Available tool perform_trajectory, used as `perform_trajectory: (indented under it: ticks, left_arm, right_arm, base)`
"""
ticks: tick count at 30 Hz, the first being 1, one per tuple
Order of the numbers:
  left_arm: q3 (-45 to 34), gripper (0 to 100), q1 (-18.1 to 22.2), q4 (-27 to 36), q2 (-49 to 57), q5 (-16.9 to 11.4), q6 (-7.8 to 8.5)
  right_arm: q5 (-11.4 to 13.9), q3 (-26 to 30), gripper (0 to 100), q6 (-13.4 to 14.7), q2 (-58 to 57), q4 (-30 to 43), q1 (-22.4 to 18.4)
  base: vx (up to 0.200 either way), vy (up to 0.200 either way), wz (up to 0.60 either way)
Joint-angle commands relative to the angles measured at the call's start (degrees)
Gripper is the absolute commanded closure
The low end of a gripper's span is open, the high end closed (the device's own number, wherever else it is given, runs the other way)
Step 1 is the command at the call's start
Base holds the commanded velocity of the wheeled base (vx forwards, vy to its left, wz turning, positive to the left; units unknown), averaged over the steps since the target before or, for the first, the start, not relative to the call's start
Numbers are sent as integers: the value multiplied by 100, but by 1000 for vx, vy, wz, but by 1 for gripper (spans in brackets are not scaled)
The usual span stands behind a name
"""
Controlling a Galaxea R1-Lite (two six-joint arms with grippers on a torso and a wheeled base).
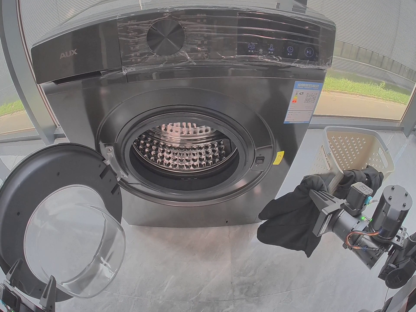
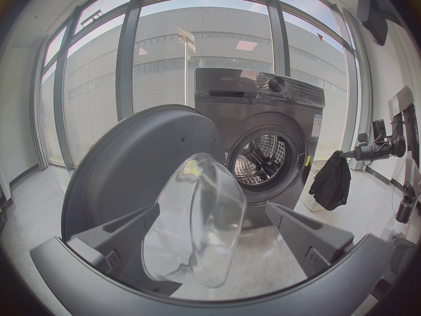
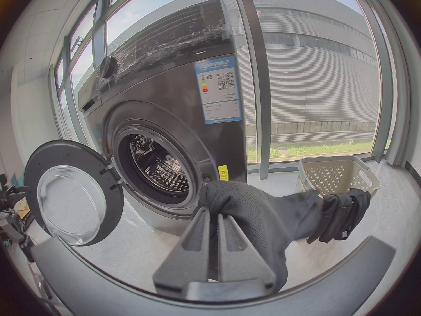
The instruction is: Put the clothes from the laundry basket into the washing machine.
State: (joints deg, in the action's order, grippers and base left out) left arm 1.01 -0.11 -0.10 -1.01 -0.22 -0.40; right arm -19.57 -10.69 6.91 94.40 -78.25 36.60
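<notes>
since the right gripper (image 3: 213, 219) is clamped on a black garment (image 3: 267, 216), with the jaws pressed together over a bunched fold, the hold is judged secure but narrow. the cloth is shown as a fine mesh knit, matte and limp; it is draped over the fingers and hangs in loose folds, so it is taken to be light, soft and not fragile. little slip is expected from such a weave, though sagging ends could be caught on an edge. a bunched middle part is judged the best place to be gripped, so that less cloth is left trailing.

the garment is held in the air to the right of the washer (image 1: 86, 105), short of the drum (image 1: 184, 148). a trailing end is seen by the rim of the basket (image 1: 333, 131); contact there cannot be told. the basket is made of pale perforated plastic, with rounded corners.

the drum is formed of shiny, dimpled steel behind a dark round opening. the door (image 1: 52, 170) is swung wide, a domed clear bowl being set in its grey ring.

the left gripper (image 2: 211, 208) is held beside the door, jaws spread, with nothing grasped.
</notes>
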Motion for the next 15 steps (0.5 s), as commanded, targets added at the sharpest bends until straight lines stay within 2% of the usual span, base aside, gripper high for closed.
perform_trajectory:
  ticks: [1, 9, 15]
  left_arm:
    - [-92, 0, 2, -8, 101, -4, 23]
    - [-92, 0, 11, -8, 101, -4, 93]
    - [-92, 0, 11, -8, 101, -4, 102]
  right_arm:
    - [-21, -38, 100, 65, -1, -6, 313]
    - [14, -293, 100, 82, 87, -23, 383]
    - [14, -276, 100, 144, 131, -59, 427]
  base:
    - [0, 0, 0]
    - [0, 0, 0]
    - [0, 0, 0]
